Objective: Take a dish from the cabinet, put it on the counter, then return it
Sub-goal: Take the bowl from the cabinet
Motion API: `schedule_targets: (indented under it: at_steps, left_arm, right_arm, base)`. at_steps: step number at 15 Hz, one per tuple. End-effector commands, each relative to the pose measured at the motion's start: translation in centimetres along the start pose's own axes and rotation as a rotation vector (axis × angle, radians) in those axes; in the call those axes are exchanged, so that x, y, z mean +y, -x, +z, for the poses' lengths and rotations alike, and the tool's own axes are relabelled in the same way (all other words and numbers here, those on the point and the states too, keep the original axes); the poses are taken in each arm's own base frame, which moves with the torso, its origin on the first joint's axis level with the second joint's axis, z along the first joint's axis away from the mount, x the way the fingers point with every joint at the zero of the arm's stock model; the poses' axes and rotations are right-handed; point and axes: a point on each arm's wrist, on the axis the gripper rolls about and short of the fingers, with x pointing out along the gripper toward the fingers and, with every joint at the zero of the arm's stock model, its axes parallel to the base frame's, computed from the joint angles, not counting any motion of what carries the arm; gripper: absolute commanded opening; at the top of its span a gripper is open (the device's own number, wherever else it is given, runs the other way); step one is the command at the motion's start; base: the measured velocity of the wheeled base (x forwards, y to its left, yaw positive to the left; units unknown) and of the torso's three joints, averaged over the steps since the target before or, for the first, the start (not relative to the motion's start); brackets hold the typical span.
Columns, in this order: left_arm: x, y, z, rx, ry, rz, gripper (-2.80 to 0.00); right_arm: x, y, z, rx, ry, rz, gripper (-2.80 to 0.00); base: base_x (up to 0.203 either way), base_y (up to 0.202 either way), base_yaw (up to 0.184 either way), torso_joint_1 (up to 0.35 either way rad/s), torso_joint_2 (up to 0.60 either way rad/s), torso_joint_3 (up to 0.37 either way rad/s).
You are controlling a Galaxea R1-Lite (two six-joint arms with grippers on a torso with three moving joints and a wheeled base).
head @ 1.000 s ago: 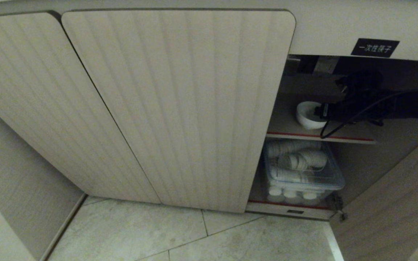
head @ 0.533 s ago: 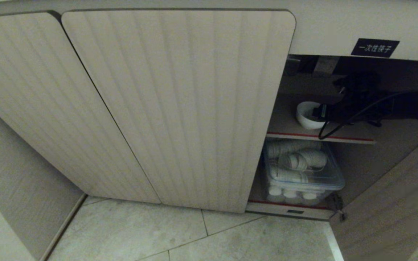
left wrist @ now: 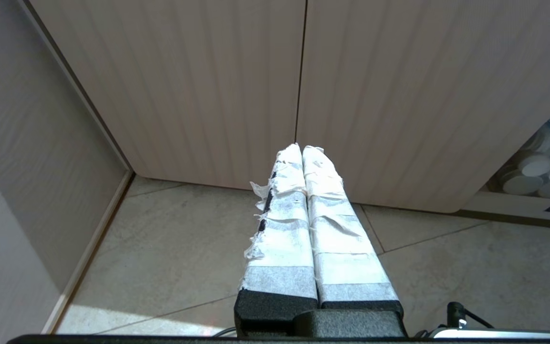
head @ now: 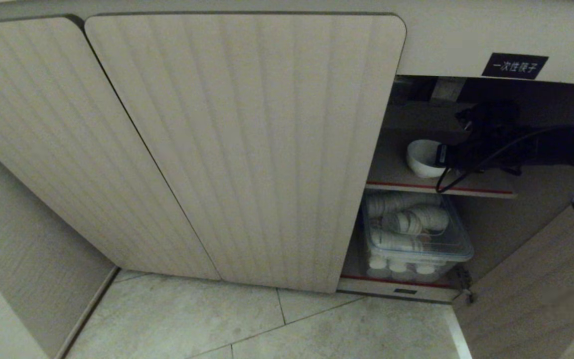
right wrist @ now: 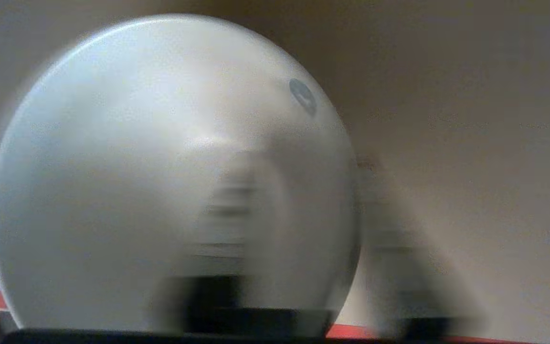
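Straddling dish [right wrist: 160, 167] rim, right fingers [right wrist: 237, 229], blurred

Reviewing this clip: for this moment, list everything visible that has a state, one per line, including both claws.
Small white glossy round bowl: upright on the upper red-edged shelf, right claw at its rim.
Right claw: fingers astride the bowl's wall, blurred; grip unclear.
Left claw: shut, empty, above the floor.
Ribbed beige cabinet doors: both closed.
Right-hand cabinet compartment: open.
Clear plastic lidded box: closed, on the bottom shelf, holding white cups.
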Motion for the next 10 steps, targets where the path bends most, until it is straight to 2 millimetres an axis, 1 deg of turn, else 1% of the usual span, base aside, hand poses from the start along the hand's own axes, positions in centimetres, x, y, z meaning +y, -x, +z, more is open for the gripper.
schedule_targets:
  at_steps: [1,10]
  left_arm:
    - [0.0,0.01,0.04,-0.002,0.001,0.001,-2.8]
    - [0.0,0.0,0.0,-0.001,0.001,0.002,-2.8]
  right_arm:
    - [-0.03,-0.11,-0.11,0.005,-0.004,0.001,-2.8]
    - [-0.02,0.05,-0.13,0.008,-0.003,0.002,-2.8]
  base:
    - [0.0,0.0,0.0,0.0,0.0,0.0]
    - [0.0,0.0,0.0,0.0,0.0,0.0]
